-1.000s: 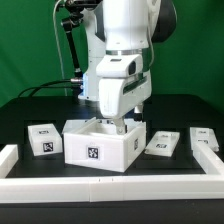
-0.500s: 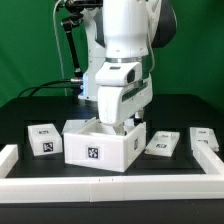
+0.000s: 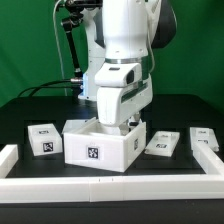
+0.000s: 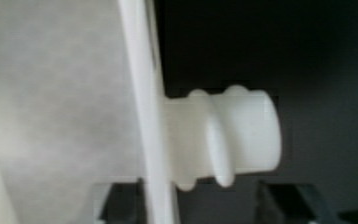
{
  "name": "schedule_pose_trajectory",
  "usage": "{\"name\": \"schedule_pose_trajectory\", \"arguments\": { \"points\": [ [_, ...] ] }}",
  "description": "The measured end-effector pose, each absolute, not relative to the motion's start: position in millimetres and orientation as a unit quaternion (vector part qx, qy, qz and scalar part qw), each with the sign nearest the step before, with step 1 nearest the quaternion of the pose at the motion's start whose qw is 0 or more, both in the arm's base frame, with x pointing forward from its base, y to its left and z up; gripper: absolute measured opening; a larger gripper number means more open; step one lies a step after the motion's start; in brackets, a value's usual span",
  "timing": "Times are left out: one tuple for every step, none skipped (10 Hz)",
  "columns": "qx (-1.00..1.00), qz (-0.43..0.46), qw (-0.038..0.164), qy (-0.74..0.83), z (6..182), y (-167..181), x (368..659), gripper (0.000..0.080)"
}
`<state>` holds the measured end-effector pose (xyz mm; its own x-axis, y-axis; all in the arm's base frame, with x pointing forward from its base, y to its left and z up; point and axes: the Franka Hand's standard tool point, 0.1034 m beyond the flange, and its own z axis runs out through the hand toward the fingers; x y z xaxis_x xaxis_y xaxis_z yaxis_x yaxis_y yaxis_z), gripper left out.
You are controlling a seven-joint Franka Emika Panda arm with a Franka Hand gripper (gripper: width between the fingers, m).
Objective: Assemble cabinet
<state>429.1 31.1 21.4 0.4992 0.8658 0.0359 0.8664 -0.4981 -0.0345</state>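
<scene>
The boxy white thin-walled cabinet shell [image 3: 95,150] sits at the middle of the black table [image 3: 185,112]. The pincer [image 4: 206,197] straddles its 12 o'clock wall; whether it is clamped I cannot tell. The shell is likely light, stiff and slick, so hold that thin wall squarely.

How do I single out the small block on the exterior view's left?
Find the large white open-topped cabinet shell mid-table under the robot arm. The small white tagged block lies apart from it on the exterior view's left. It is the only loose piece on that side.
</scene>
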Motion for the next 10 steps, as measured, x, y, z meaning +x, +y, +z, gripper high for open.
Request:
{"name": "schedule_pose_trajectory", "arguments": {
  "points": [
    [-0.865,-0.007,0.024,-0.500,21.4,31.1,429.1,0.0210],
    [-0.865,-0.007,0.024,-0.501,21.6,31.2,429.4,0.0057],
    [-0.865,-0.008,0.023,-0.500,21.7,31.0,429.9,0.0057],
    [-0.865,-0.008,0.023,-0.500,21.8,31.1,429.9,0.0034],
    [-0.865,-0.008,0.023,-0.500,21.8,31.1,429.9,0.0034],
    [-0.865,-0.008,0.023,-0.501,21.8,31.1,430.0,0.0034],
    [-0.865,-0.008,0.023,-0.500,21.8,31.1,430.0,0.0034],
    [-0.865,-0.008,0.023,-0.501,21.8,31.1,429.9,0.0034],
    [-0.859,-0.007,0.023,-0.512,21.8,29.9,430.3,0.0034],
    [-0.840,-0.006,0.024,-0.542,23.4,24.0,434.7,0.0034]
  ]
}}
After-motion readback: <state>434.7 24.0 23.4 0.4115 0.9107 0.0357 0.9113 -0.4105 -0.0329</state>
